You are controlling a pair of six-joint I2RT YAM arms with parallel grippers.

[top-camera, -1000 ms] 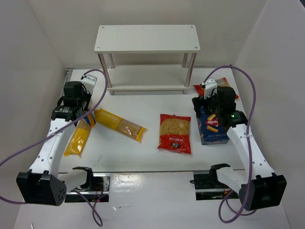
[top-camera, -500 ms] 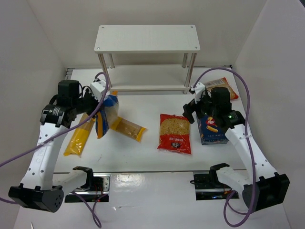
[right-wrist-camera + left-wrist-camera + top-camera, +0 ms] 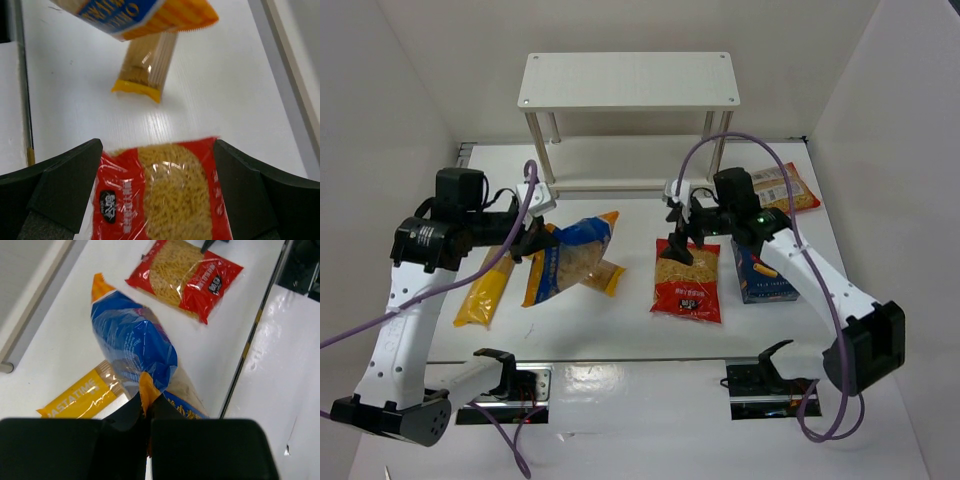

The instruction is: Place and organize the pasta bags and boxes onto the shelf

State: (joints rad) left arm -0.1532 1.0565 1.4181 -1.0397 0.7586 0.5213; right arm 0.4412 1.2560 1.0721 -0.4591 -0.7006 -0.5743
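Observation:
My left gripper (image 3: 527, 240) is shut on the orange end seal of the blue-and-orange pasta bag (image 3: 572, 255) and holds it lifted above the table; the bag also shows in the left wrist view (image 3: 134, 342). Under it lie two yellow spaghetti packets (image 3: 483, 288) (image 3: 598, 271). My right gripper (image 3: 682, 228) is open and hovers over the far end of a red windowed bag (image 3: 687, 279), which lies flat between the fingers in the right wrist view (image 3: 162, 195). The dark blue Barilla box (image 3: 768, 274) lies right of it. A second red bag (image 3: 786, 187) lies far right. The white shelf (image 3: 628, 82) stands at the back.
The shelf's lower tier (image 3: 630, 165) sits between silver legs (image 3: 536, 150). White walls close in the left and right sides. Purple cables loop over both arms. Metal mounts run along the table's near edge (image 3: 640, 375).
My left gripper has picked up the blue-and-orange bag from the left side and carried it up and rightward. My right gripper has swung left from the Barilla box to over the red bag.

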